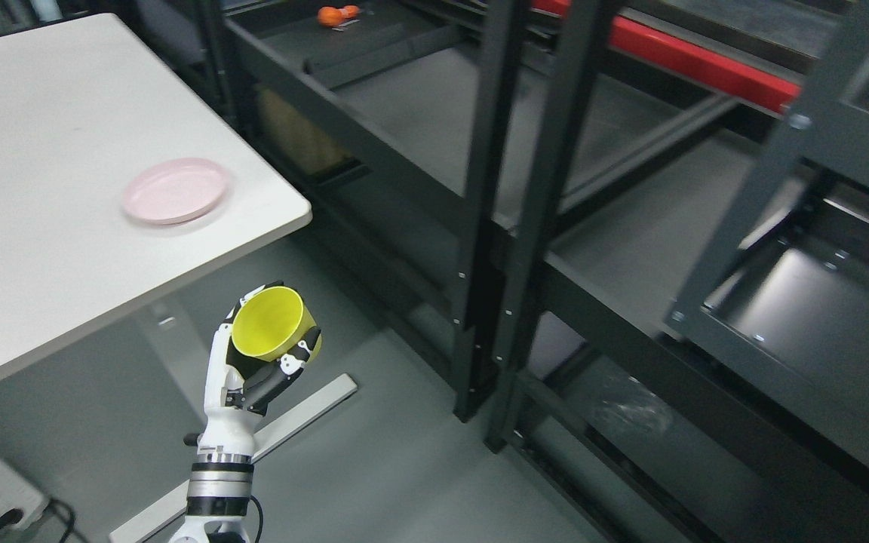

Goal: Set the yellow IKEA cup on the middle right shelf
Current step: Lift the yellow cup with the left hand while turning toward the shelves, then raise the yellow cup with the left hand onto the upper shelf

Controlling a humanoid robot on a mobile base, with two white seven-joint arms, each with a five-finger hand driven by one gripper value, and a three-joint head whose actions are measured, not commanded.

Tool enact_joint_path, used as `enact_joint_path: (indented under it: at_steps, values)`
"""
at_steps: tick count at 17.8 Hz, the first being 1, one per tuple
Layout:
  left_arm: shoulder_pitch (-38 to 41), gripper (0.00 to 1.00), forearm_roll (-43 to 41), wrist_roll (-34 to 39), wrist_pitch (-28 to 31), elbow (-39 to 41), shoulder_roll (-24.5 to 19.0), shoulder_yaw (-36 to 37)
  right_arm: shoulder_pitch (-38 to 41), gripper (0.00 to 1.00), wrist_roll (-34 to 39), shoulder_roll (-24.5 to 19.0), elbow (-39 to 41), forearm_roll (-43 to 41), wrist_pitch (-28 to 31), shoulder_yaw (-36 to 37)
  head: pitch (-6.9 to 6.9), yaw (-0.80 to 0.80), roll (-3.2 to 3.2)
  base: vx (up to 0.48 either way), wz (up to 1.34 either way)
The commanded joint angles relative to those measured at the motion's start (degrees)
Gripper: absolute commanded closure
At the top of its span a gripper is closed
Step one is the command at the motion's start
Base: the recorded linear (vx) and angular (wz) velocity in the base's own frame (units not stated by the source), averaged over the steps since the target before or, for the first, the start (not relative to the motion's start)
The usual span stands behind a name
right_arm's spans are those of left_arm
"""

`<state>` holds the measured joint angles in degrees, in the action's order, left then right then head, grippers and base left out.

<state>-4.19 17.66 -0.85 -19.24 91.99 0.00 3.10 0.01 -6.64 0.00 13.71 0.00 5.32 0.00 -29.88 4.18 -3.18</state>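
The left hand point(253, 369) is gripping one yellow cup point(272, 323). One pink plate point(175, 190) is sitting on the white table point(42, 249).

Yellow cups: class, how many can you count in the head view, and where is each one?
1. The yellow cup is held in the fingers of the left hand, above the floor, just off the white table. The dark shelves show none, though parts are hidden.
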Motion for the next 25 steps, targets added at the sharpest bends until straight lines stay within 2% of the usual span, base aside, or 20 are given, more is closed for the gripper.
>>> enact_joint_path:
  at_steps: [1,12,17,21,25]
  values:
    - [0.06,1.00,0.00,-0.03,-0.10,0.56,-1.00,4.10,0.79,0.01,-0.04,1.00,0.00,-1.41,0.05,-0.97,0.00,0.00,0.00,-0.215,-1.11]
    - [-0.11,1.00,0.00,-0.03,-2.20,3.37,-1.00,15.43,0.79,0.01,-0.04,1.00,0.00,-1.41,0.05,-0.97,0.02,0.00,0.00,-0.090,-0.93]
    - [-1.43,1.00,-0.09,-0.29,-6.51,5.92,-1.00,21.68,0.79,0.01,-0.04,1.00,0.00,-1.41,0.05,-0.97,0.02,0.00,0.00,0.022,-0.29]
    - [-4.32,1.00,-0.35,-0.38,-10.73,8.29,-1.00,29.84,0.79,0.01,-0.04,1.00,0.00,-1.41,0.05,-0.97,0.03,0.00,0.00,0.064,-0.08]
    - [-10.38,0.99,-0.44,-6.35,-14.15,8.74,-1.00,34.86,0.79,0.01,-0.04,1.00,0.00,-1.41,0.05,-0.97,0.02,0.00,0.00,0.058,-0.12]
